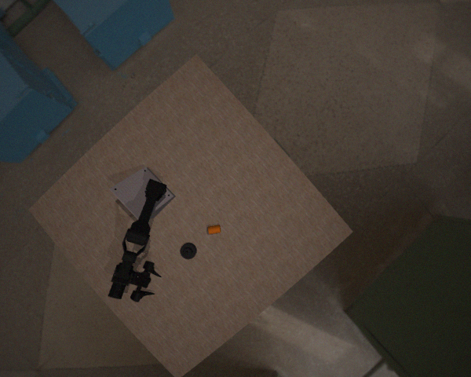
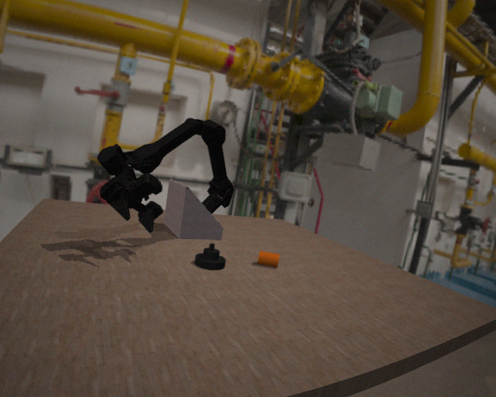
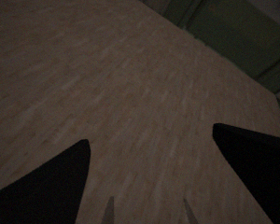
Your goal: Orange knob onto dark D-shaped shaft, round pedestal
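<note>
The orange knob (image 1: 213,229) (image 2: 268,259) lies on its side on the table, a short way from the pedestal. The dark round pedestal (image 1: 188,250) (image 2: 210,260) stands on the table with its thin shaft (image 2: 212,246) pointing up. The shaft's flat side cannot be made out. My gripper (image 1: 158,285) (image 2: 140,225) (image 3: 152,137) is open and empty, with its fingers wide apart. It hangs above the table, off to one side of the pedestal and farther from the knob. Neither the knob nor the pedestal shows in the wrist view.
A pale wedge-shaped block (image 1: 132,188) (image 2: 193,217) stands by the arm's base, beneath the arm in the top view. The wooden table (image 1: 228,162) (image 2: 261,324) (image 3: 131,84) has its edges in view. The arm's shadow falls on it in the exterior view.
</note>
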`<state>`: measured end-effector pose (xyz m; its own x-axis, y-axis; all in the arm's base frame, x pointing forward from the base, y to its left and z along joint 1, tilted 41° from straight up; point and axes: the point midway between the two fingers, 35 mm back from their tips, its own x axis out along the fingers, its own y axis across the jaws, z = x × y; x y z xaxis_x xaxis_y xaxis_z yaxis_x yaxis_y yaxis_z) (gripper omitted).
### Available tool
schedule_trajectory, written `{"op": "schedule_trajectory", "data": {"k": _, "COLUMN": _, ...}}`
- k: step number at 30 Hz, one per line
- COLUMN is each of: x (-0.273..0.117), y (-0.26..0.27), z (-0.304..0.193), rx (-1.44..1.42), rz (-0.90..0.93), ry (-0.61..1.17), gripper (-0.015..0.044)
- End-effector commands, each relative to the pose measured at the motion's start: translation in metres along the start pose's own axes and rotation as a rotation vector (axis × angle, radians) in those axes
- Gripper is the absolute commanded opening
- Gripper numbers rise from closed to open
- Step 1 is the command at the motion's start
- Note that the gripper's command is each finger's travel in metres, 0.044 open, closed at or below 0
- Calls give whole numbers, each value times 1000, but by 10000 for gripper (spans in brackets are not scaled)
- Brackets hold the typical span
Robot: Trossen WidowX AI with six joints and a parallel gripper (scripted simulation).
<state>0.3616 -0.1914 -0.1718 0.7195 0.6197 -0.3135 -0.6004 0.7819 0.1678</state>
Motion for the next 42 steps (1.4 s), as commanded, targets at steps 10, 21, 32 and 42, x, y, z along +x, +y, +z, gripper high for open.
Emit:
{"op": "schedule_trajectory", "data": {"k": 10, "x": 61, "y": 39, "z": 54, "rx": 562, "rz": 122, "ry": 288, "gripper": 440}}
{"op": "schedule_trajectory", "data": {"k": 21, "x": 109, "y": 100, "z": 121, "rx": 1245, "rz": -23, "ry": 655, "gripper": 440}}
{"op": "schedule_trajectory", "data": {"k": 32, "x": 127, "y": 158, "z": 165, "rx": 1649, "rz": -308, "ry": 873, "gripper": 440}}
{"op": "schedule_trajectory", "data": {"k": 42, "x": 128, "y": 220, "z": 202, "rx": 1952, "rz": -701, "ry": 976, "gripper": 440}}
